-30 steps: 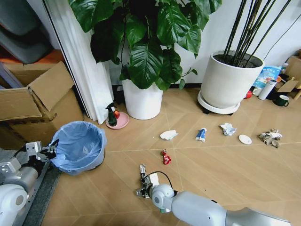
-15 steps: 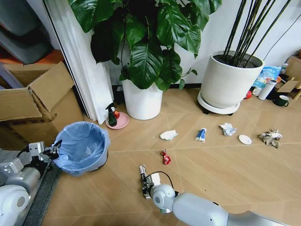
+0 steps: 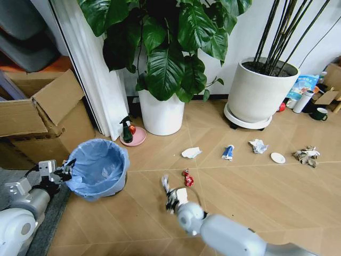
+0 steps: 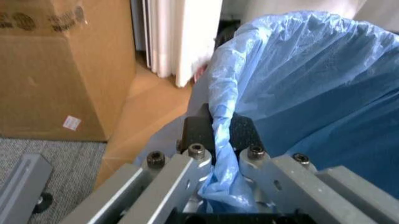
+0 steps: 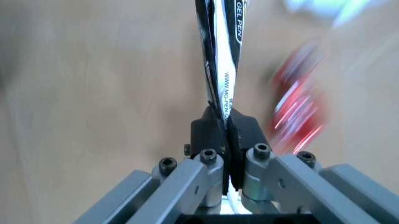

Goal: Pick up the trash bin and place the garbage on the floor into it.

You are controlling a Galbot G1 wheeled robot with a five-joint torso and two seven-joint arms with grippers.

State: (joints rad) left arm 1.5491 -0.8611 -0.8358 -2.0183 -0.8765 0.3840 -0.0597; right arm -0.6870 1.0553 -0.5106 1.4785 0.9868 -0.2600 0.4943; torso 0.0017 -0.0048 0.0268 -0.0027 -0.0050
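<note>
Trash bin [image 3: 98, 168] sits on the wood floor at about 8 o'clock in the head view, black body, light blue liner. Left gripper [image 3: 68, 168] clamped on the bin's rim at the bin's 9 o'clock side; left wrist view confirms it, fingers [image 4: 198, 135] closed tight on the rim with blue liner [image 4: 299, 79] bunched between them. Cardboard box [image 3: 40, 114] just behind the bin at 10 o'clock, grey mat [image 3: 45, 224] under the left arm.

Right gripper [image 3: 169, 193] low centre, about 6 o'clock, just above the floor. Right wrist view: jaws pressed together on a thin black-and-white packet [image 5: 219, 51] printed "GEL PEN", sticking straight out past the fingertips. Red wrapper [image 3: 187, 178] lies on the floor just beside that gripper at its 1 o'clock; it shows as a red smear [image 5: 298, 105] in the wrist view.

Remaining garbage is strung along the floor toward 3 o'clock: white paper ball [image 3: 191, 153], blue-white packet [image 3: 228, 152], second paper ball [image 3: 258, 145], white disc [image 3: 277, 158], grey-brown wad [image 3: 307, 155]. All well apart from the bin.

Two white plant pots [image 3: 161, 113] [image 3: 260, 93] at 12 and 2 o'clock. Pink dish with a small spray bottle [image 3: 130, 134] near the first pot.
</note>
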